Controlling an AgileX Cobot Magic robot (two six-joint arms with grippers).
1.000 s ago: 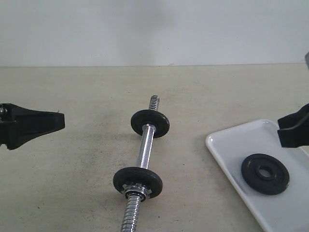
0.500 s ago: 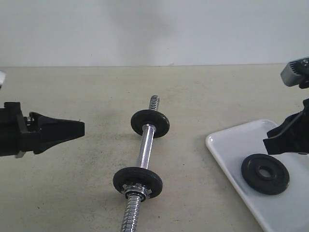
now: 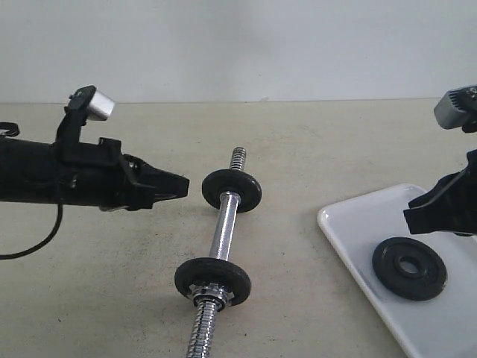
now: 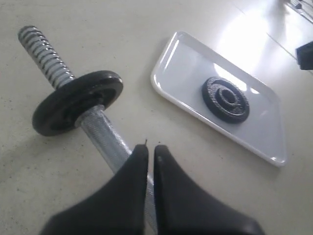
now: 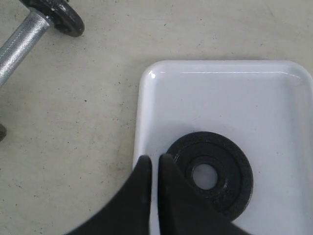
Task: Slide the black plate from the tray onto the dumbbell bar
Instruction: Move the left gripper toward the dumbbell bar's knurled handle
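Our left claw (image 3: 183,184) has swung in toward the bar (image 3: 223,230), likely to steady it, while the right claw (image 3: 410,218) nears the plate (image 3: 431,273); both are closed and empty.

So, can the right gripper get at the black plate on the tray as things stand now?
Probably yes. The right gripper hangs just beside the black plate, which lies flat and alone on the white tray, nothing covering it. Its jaws are shut, so they must open first.
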